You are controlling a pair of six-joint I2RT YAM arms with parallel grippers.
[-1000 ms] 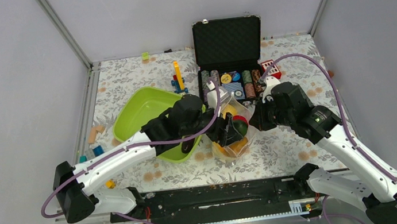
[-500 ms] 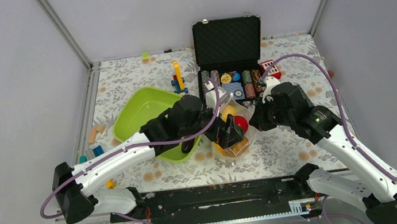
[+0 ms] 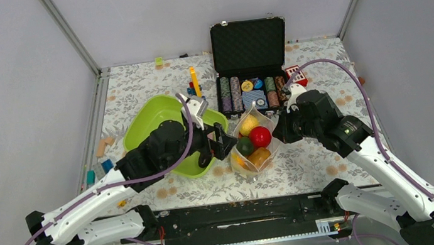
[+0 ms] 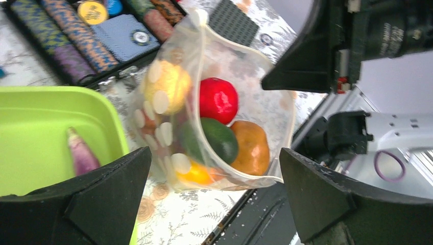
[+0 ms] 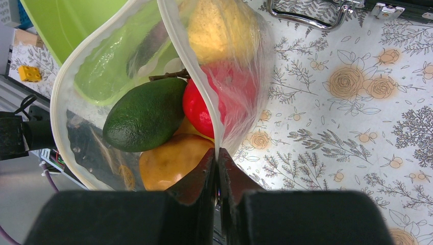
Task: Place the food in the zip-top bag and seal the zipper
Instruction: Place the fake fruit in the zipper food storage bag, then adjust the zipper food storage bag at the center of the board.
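Bag (image 3: 254, 146) stands open-mouthed, with the tray (image 3: 157, 121) at 9 o'clock and the case (image 3: 248, 39) crowding 12. Right gripper (image 3: 285, 131) at 3 pinches its rim. Left gripper (image 3: 222, 144) gapes empty beside it. Food (image 4: 218, 99) sits inside the bag; the eggplant (image 4: 81, 155) in the tray is partly hidden by a finger.
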